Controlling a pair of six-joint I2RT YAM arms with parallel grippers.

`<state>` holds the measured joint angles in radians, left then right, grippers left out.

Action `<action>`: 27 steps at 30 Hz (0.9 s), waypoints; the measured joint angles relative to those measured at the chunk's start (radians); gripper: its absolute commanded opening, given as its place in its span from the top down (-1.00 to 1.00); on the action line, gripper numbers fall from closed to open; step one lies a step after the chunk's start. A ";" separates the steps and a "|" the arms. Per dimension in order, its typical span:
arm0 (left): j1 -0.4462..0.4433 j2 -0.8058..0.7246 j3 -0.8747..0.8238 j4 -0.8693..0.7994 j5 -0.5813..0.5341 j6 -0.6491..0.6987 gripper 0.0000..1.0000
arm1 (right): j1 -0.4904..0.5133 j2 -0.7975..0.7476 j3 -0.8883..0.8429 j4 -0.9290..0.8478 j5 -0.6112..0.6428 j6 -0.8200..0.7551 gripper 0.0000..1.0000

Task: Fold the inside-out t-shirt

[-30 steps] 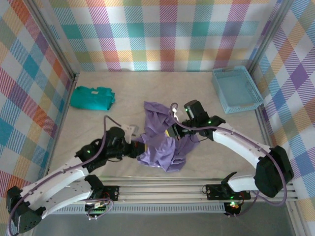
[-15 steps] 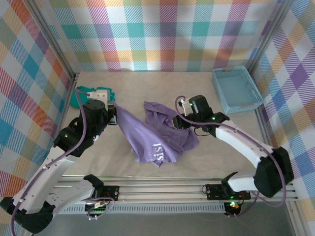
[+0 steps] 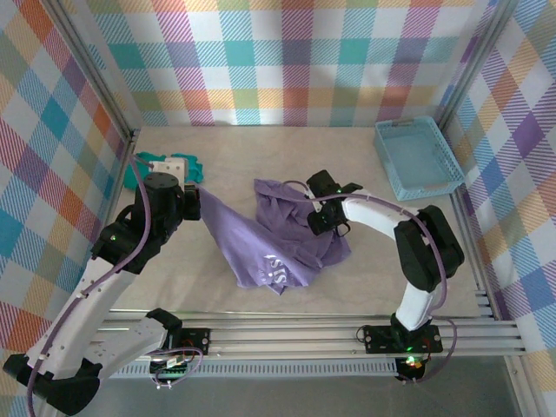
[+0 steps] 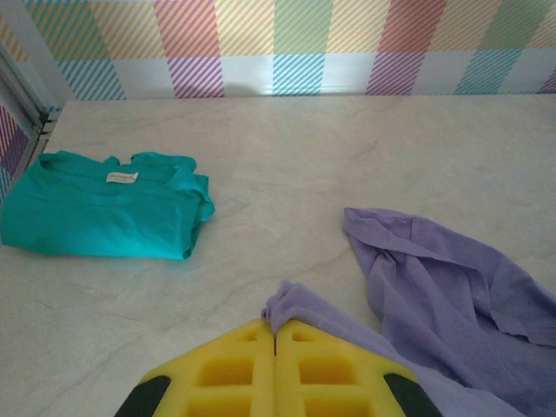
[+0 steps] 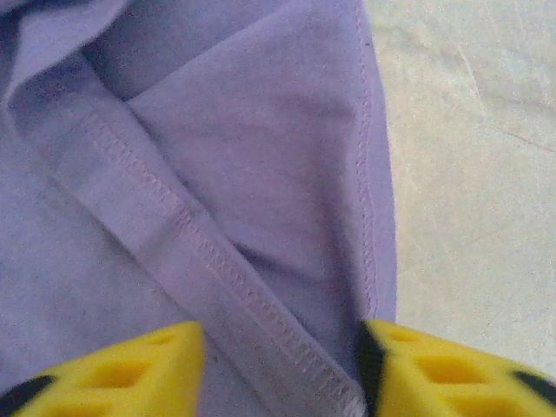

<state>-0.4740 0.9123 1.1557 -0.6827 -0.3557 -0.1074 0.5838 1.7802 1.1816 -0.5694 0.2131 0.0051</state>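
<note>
The t-shirt [image 3: 269, 248] lies crumpled at the middle of the surface [image 3: 365, 278], with 1 edge drawn up and out toward the left edge. The left gripper [image 4: 275, 340] is closed on that edge, and only a small tuft of fabric shows between its fingers. The right gripper [image 5: 278, 369] sits low over the bunched right half with its jaws apart, straddling a stitched seam [image 5: 217, 261] and clamping nothing.

The thin left pinch is the first risk. Any more pull against the weight of the heap could slide the fabric out and drop that edge into a fresh tangle. The second risk is on the right, where several layers are stacked under the open jaws. Closing there may catch 2 layers or a fold rather than a single hem, and the shirt would then twist instead of opening flat. Finally, the folded teal garment [image 4: 100, 204] lies close by, near the far left corner. A wide sweep to the left could drape purple cloth over it or drag it along.
</note>
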 measured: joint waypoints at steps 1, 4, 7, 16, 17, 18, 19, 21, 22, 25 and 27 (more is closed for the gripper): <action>0.002 0.000 0.000 0.000 0.005 0.000 1.00 | 0.000 0.011 0.006 -0.003 0.005 -0.004 0.44; 0.011 0.000 0.000 0.000 0.010 0.000 1.00 | 0.000 0.024 0.006 -0.023 0.011 -0.008 0.53; 0.024 0.000 0.001 0.000 0.019 -0.001 1.00 | 0.000 0.023 0.006 -0.037 0.011 -0.006 0.23; 0.032 -0.001 0.003 0.000 0.045 -0.005 1.00 | -0.002 0.026 0.006 -0.082 0.009 -0.019 0.21; 0.033 -0.001 0.003 0.000 0.048 -0.008 1.00 | -0.002 0.026 0.006 -0.085 0.007 -0.019 0.28; 0.033 -0.001 0.003 0.000 0.050 -0.008 1.00 | -0.002 0.026 0.006 -0.088 0.006 -0.019 0.37; 0.034 -0.001 0.003 0.000 0.052 -0.008 1.00 | -0.002 0.026 0.006 -0.091 0.006 -0.023 0.49; 0.034 -0.001 0.003 0.000 0.052 -0.008 1.00 | -0.002 0.026 0.006 -0.095 0.004 -0.025 0.72; 0.035 -0.001 0.003 0.000 0.052 -0.008 1.00 | -0.002 0.026 0.006 -0.098 0.003 -0.023 0.85; 0.040 0.001 0.011 -0.005 0.050 -0.011 1.00 | -0.003 0.025 0.006 -0.102 0.003 -0.026 1.00; 0.052 0.006 0.028 -0.021 0.049 -0.015 1.00 | -0.013 0.013 0.003 -0.097 0.000 -0.025 1.00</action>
<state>-0.4221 0.9180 1.1835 -0.7036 -0.3069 -0.1226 0.5709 1.7927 1.1843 -0.6666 0.2134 -0.0200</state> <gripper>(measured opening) 0.052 0.067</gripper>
